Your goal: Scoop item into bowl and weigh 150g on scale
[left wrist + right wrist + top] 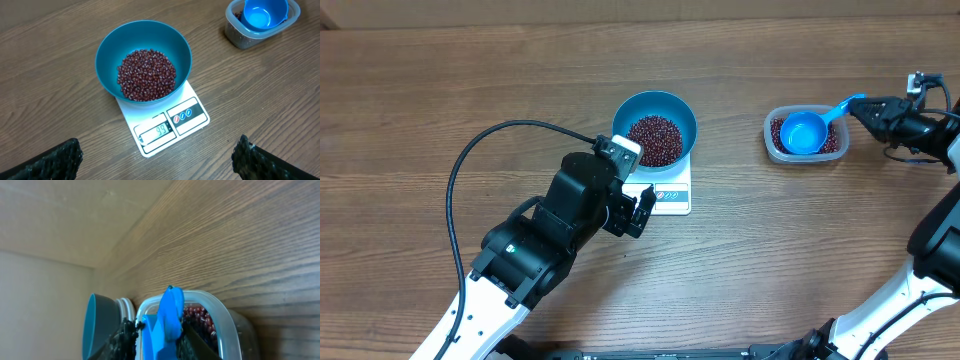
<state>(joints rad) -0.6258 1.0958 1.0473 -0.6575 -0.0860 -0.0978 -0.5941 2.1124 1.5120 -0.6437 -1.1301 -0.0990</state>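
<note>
Beans [146, 75] in bowl [107, 50] on scale [187, 116], left gripper [633, 212] open nearby — right gripper [869, 105] clasping scoop [805, 132]

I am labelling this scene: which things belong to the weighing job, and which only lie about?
Job: teal blue round bowl, small red-brown beans, flat white square scale, clear plastic container, blue long-handled scoop.
Lying about: only the black cable.

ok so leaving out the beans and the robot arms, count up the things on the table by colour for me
Blue: 2, the bowl and the scoop
White: 1, the scale
Clear: 1, the plastic container
Total: 4
</note>
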